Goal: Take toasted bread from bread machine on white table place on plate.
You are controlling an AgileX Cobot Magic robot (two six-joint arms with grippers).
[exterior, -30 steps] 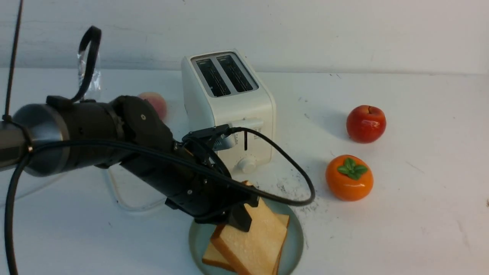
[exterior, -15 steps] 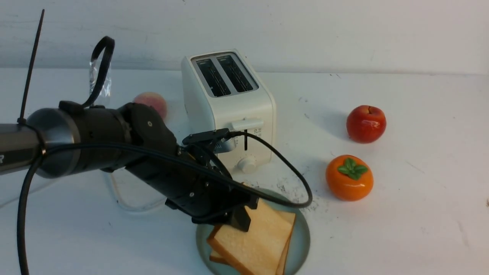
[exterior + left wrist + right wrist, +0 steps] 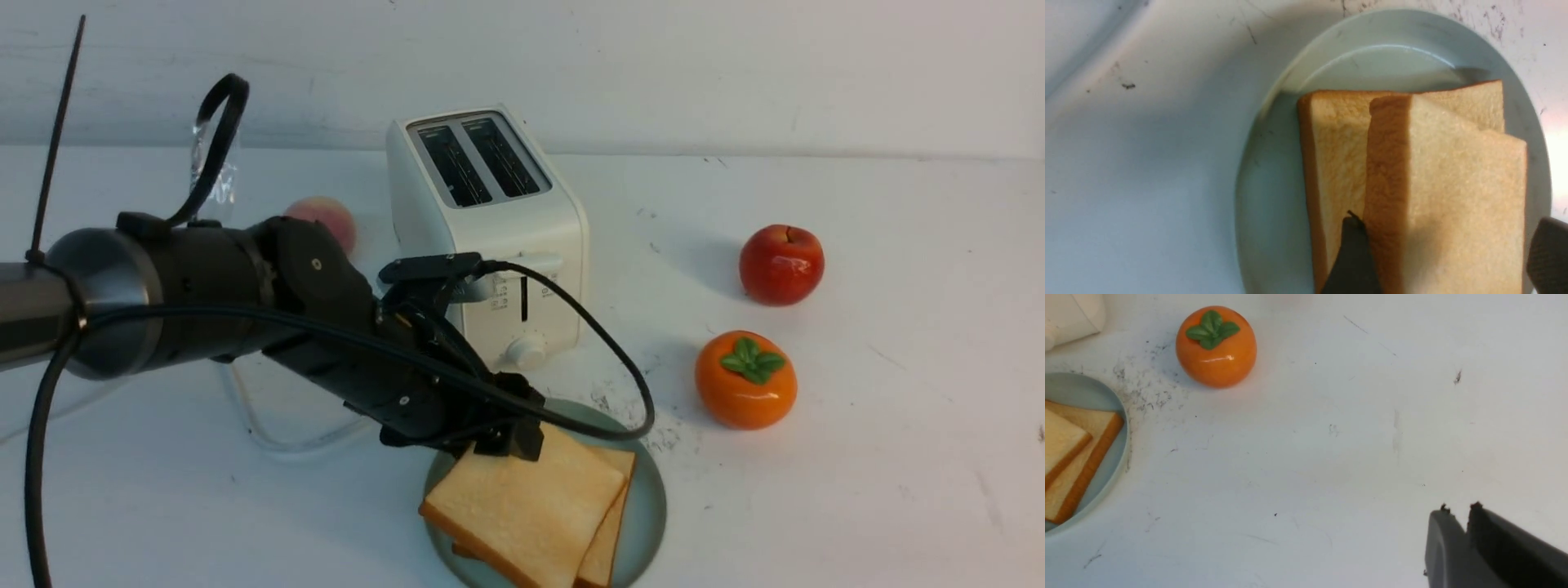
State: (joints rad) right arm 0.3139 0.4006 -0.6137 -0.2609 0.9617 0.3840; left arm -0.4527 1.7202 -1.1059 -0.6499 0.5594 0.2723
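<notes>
Two slices of toasted bread lie stacked on the pale blue-green plate [image 3: 651, 506] in front of the bread machine [image 3: 490, 229] on the white table [image 3: 882, 457]. The upper slice [image 3: 526, 502] rests flat and skewed over the lower slice [image 3: 611, 543]. My left gripper [image 3: 510, 441] hovers at the upper slice's back edge. In the left wrist view this gripper [image 3: 1447, 218] is open, its fingers [image 3: 1351, 257] standing on either side of the upper slice [image 3: 1461, 183] with a gap on one side. Both toaster slots are empty. My right gripper [image 3: 1457, 508] is slightly open above bare table, clear of the plate [image 3: 1120, 457].
An orange persimmon [image 3: 745, 378] and a red apple [image 3: 781, 264] stand to the right of the toaster. A peach [image 3: 326, 216] sits to the toaster's left, behind my left arm. The toaster's white cord [image 3: 269, 429] loops on the table under that arm.
My left gripper has opened and let go of the upper slice. That slice dropped from tilted to flat on the lower one. The plate slid slightly right.
</notes>
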